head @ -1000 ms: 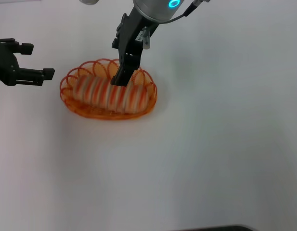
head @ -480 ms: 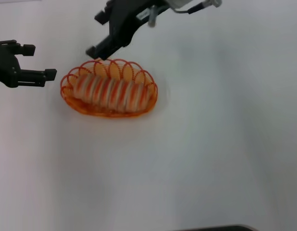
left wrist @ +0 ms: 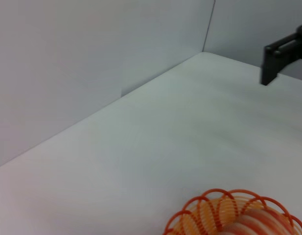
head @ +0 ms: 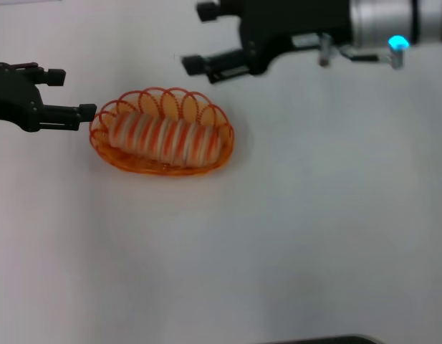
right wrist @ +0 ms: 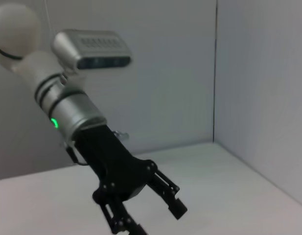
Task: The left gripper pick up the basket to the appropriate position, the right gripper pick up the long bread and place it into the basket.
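Note:
The orange wire basket [head: 179, 104] stands on the white table, left of centre. The long striped bread [head: 163, 137] lies lengthwise inside it. My left gripper [head: 71, 93] is open at the basket's left end, one fingertip [head: 86, 111] close to the rim. My right gripper [head: 198, 37] is open and empty, raised behind and to the right of the basket, clear of the bread. The left wrist view shows the basket's rim [left wrist: 217, 205] and one right finger [left wrist: 283, 54]. The right wrist view shows the left gripper [right wrist: 153, 220], open.
The white table [head: 292, 236] stretches bare in front of and to the right of the basket. White walls meeting in a corner [left wrist: 207, 27] stand behind the table.
My right gripper let go of the bread, rose and swung up and to the right, open. The bread stays in the basket. My left gripper edged slightly toward the basket.

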{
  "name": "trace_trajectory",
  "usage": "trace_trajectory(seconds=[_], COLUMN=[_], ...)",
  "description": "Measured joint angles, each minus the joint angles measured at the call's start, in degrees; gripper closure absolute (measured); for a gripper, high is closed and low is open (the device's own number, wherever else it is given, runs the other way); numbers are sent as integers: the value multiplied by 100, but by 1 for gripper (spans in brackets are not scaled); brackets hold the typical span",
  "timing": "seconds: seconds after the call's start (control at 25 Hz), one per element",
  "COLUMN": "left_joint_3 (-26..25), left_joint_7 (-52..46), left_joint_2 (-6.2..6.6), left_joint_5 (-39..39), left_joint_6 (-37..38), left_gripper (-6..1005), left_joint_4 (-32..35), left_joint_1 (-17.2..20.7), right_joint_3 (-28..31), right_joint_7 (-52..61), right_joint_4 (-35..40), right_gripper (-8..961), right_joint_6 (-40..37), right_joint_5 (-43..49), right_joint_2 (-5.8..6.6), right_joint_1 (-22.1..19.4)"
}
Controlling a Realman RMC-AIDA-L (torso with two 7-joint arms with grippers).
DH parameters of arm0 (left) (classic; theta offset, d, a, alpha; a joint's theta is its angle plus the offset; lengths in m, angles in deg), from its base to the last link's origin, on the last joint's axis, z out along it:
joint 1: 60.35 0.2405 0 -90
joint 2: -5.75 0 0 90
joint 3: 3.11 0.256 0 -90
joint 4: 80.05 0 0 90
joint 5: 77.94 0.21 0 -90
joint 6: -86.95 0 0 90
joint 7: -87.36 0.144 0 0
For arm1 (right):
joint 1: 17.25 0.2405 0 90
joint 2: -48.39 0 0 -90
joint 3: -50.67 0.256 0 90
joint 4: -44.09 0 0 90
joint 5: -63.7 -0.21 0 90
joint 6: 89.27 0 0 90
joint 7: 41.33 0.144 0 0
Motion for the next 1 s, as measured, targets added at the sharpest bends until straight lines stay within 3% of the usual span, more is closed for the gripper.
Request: trace_trajectory(seconds=[0.28,0.52,0.76,1.0], left_joint_3=[32,28,-9,-17], left_joint_7=[4,11,15,7], left_joint_2=[-3,0,19,3], left_joint_5=[15,62,240,444], left_joint_6=[-33,9,309,422], left_gripper=[111,111,111,112], left_joint_4=[-78,-95,-95,-97], left_joint_1=[19,136,243,289], right_joint_3=[24,68,313,447], right_joint_7=[-861,-1320,-1975,-2218], right_joint_4=[-64,-280,-571,-869], right_gripper=[13,12,12,12], right_joint_6=[-285,-409,-575,-498], right_joint_5=[-378,-526,-530,-481], right_joint_2=[-16,-15,-13,9], right_joint_1=[-1040,-1599,-1984,-2052])
